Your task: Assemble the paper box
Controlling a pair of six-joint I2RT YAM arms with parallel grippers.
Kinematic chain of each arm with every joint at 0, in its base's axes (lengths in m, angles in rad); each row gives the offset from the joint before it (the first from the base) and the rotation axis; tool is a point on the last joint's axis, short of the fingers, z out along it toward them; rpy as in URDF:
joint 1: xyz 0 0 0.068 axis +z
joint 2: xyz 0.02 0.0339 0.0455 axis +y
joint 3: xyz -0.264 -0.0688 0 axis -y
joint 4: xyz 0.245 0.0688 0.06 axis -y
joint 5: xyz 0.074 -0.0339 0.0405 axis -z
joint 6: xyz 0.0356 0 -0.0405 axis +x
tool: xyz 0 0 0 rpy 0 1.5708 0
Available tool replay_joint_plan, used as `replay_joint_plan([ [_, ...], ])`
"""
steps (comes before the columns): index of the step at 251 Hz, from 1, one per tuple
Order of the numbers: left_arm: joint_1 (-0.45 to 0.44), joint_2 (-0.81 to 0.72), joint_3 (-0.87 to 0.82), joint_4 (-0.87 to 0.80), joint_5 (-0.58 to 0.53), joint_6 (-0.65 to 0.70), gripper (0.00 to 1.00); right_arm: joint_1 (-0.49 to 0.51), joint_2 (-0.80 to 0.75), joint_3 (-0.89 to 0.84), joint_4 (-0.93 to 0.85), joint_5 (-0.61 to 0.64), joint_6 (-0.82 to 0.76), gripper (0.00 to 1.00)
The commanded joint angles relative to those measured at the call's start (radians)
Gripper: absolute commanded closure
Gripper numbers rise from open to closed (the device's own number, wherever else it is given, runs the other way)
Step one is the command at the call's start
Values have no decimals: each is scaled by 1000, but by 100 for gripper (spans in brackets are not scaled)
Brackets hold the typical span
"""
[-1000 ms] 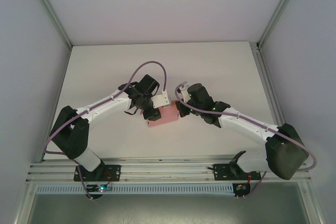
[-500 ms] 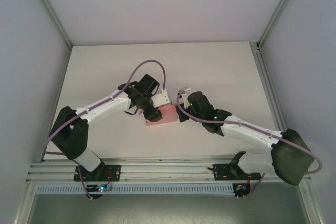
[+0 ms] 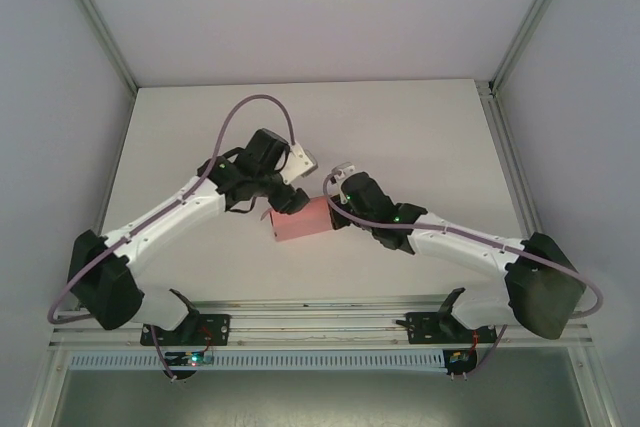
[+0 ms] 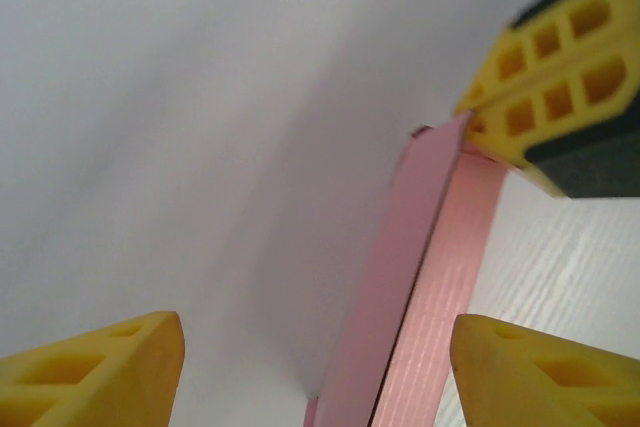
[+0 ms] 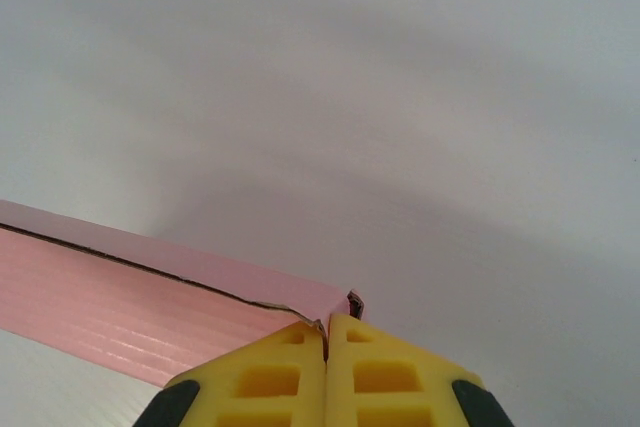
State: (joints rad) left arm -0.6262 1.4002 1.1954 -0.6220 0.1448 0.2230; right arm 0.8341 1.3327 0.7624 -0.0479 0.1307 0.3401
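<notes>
Seen from above, the left arm (image 3: 160, 222) reaches from the near left corner toward the middle of the white table (image 3: 420, 117). The left gripper (image 3: 291, 199) sits at the upper left corner of the box. In the left wrist view its two yellow fingers (image 4: 95, 372) are spread wide and grip nothing. The box rises between them, closer to the right-hand finger and seemingly touching neither.

The box (image 3: 305, 219) is thin pink card folded into a rectangular shape with some depth. It is mid-table between the two grippers, its long edge running left to right at a slight tilt. Whether it rests fully on the table or has one end lifted cannot be told.

At the box's right end is the right gripper (image 3: 336, 209). In the right wrist view its fingers are pressed together, pinching one corner of the card. The right arm (image 3: 470, 247) runs back to the near right corner.

The step in hand looks like steadying the box by that corner while the left gripper takes or presses its other end. A one-corner pinch lets the box pivot, so any push should run along the box toward the pinch, not across it. The left gripper would do best to centre the box between its fingers, close squarely on the flat faces, and squeeze gently, since thin card creases easily.
</notes>
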Motion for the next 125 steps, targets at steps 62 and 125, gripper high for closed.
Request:
replay_joint_plan([
  [62, 1, -228, -139, -216, -165, -459, 38, 17, 107, 75, -283, 41, 34, 100],
  [125, 3, -178, -175, -158, -203, -453, 52, 17, 118, 89, -284, 12, 16, 100],
])
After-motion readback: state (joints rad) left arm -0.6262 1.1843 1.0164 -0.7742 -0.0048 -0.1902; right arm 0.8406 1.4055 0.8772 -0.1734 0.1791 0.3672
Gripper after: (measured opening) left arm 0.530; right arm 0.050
